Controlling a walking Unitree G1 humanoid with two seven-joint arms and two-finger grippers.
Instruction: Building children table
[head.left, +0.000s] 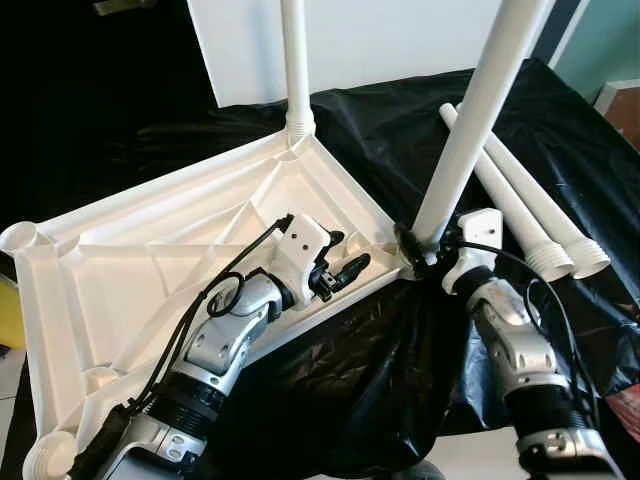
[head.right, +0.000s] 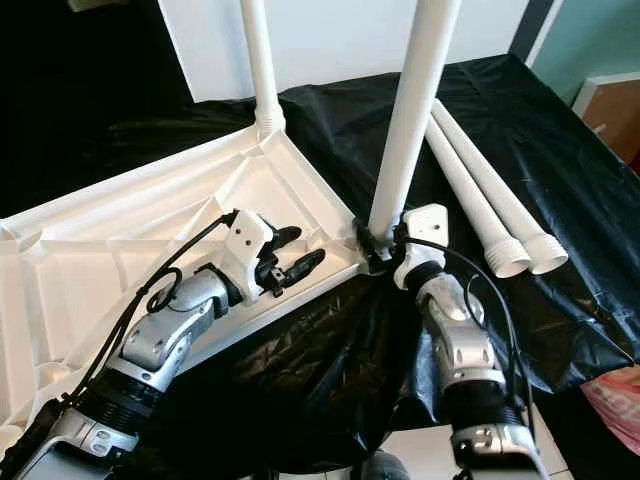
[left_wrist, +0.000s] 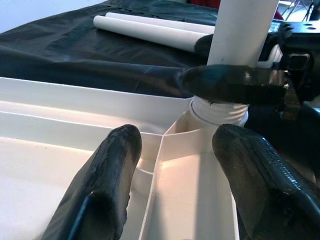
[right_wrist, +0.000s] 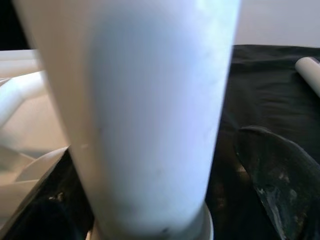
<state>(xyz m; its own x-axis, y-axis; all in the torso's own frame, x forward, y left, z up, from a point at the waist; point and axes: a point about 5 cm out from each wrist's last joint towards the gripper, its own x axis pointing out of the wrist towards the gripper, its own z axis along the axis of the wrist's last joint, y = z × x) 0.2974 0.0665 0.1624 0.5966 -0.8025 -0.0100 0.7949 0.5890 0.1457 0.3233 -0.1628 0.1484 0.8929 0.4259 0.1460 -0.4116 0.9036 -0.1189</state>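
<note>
You had a surface draped in crinkled black plastic sheeting (head.left: 380, 360) carrying everything, its folds hanging over the near edge. On it lay the white tabletop (head.left: 120, 290), upside down with its ribbed underside showing, one leg (head.left: 296, 70) standing upright in its far corner socket and another leg (head.left: 470, 130) rising from its right corner. Just beside that corner, two loose white legs (head.left: 530, 215) rested side by side on the sheeting, touching each other.

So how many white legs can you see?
4. One leg stands in the tabletop's far corner, one stands in the right corner, gripped by the right hand, and two lie loose on the black sheet.
</note>
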